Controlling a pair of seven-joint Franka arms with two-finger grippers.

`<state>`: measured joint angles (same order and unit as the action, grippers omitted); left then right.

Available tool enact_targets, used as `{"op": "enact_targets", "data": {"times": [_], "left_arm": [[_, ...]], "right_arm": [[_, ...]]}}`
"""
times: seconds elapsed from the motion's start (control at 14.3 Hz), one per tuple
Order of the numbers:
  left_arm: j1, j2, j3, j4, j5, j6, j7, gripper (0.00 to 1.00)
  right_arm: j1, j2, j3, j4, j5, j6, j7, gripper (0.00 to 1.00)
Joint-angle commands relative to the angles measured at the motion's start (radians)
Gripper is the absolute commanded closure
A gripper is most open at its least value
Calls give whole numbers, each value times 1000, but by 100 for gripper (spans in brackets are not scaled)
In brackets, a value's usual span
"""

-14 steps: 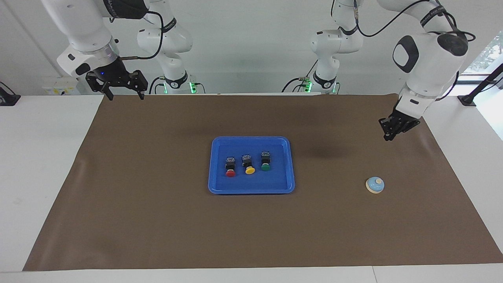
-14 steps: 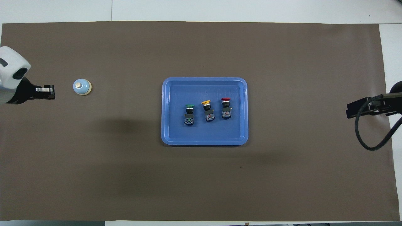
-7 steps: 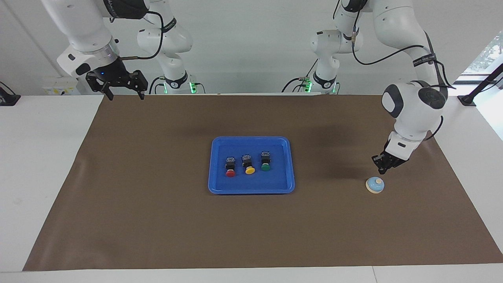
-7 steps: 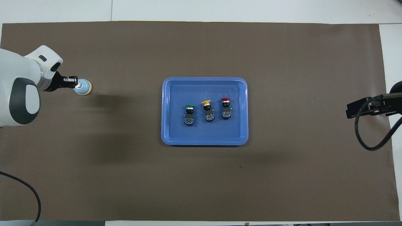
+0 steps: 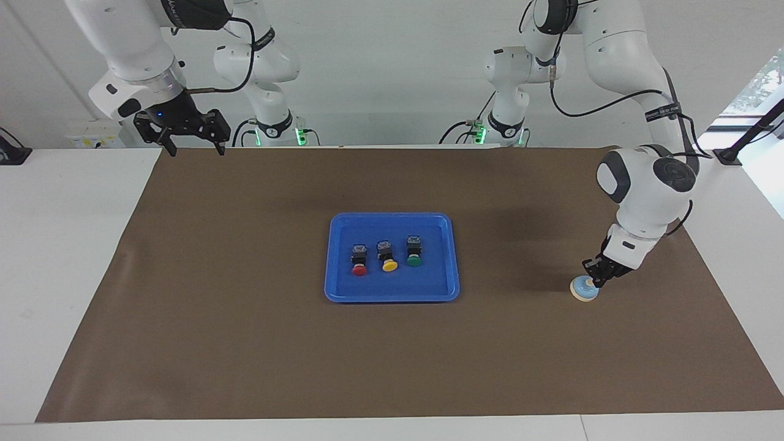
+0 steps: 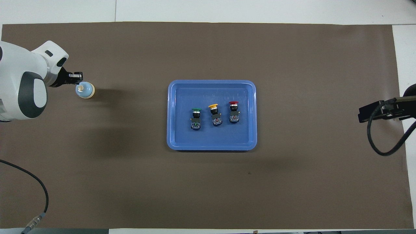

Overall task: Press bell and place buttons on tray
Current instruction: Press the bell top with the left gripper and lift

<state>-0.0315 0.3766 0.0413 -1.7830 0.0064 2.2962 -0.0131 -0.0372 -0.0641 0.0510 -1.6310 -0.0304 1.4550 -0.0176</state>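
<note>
The light-blue bell (image 5: 584,291) (image 6: 85,91) stands on the mat toward the left arm's end. My left gripper (image 5: 593,280) (image 6: 78,76) is shut, and its tips are down at the bell's top, where they hide the knob in the facing view. In the overhead view the knob shows just beside the tips. The blue tray (image 5: 392,296) (image 6: 211,147) lies mid-table. It holds the red button (image 5: 359,269) (image 6: 233,113), the yellow button (image 5: 389,265) (image 6: 215,116) and the green button (image 5: 414,261) (image 6: 195,119) in a row. My right gripper (image 5: 194,149) waits open and high over the middle of the mat's right edge.
A brown mat (image 5: 245,343) covers most of the white table. The right arm's cable (image 6: 383,151) hangs over the mat's edge at its end, and another cable (image 6: 39,185) trails near the left arm.
My left gripper came down from high above the mat onto the bell's top. The right arm, the tray and the buttons have not moved.
</note>
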Motion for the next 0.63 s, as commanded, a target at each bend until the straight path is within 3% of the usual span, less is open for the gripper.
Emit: {"op": "enact_targets", "data": {"times": [0.0, 0.56], "left_arm": [[7, 25, 0, 25, 4, -4, -2, 100], [2, -1, 0, -78, 4, 2, -8, 100]], "right_arm": [[-17, -5, 13, -1, -9, -5, -16, 0], [-17, -3, 13, -1, -9, -5, -16, 0]]}}
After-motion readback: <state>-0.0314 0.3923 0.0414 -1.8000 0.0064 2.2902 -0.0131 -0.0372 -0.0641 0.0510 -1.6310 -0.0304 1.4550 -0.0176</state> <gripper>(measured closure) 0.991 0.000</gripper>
